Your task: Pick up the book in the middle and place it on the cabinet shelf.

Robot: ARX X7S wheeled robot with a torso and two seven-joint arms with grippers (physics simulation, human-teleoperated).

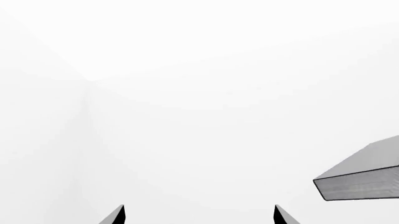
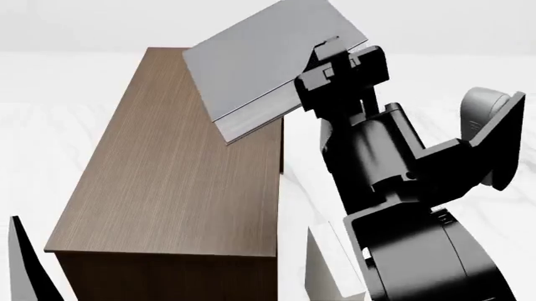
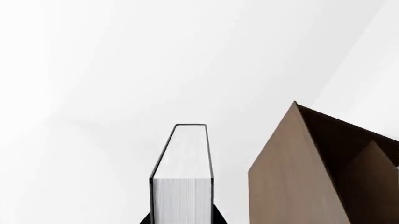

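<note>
The right gripper (image 2: 328, 58) is clamped on the grey book (image 2: 261, 63), holding it by one edge up in the air, tilted, over the far right part of the cabinet (image 2: 180, 169) top. In the right wrist view the book (image 3: 182, 172) sits between the fingers with its white page edges showing, and the cabinet (image 3: 293, 177) stands just beside it, apart from it.

The left gripper (image 1: 198, 215) holds nothing; only its two fingertips show, spread apart, with the book (image 1: 367, 172) off to one side.

The step in hand looks like the placing. To do it well, I would bring the book further left so that it hangs over the middle of the brown top and not its right edge, turn the wrist until the cover lies flat, then lower it slowly until it touches the wood before letting go. Dropped while tilted, it could slide off the right side
</note>
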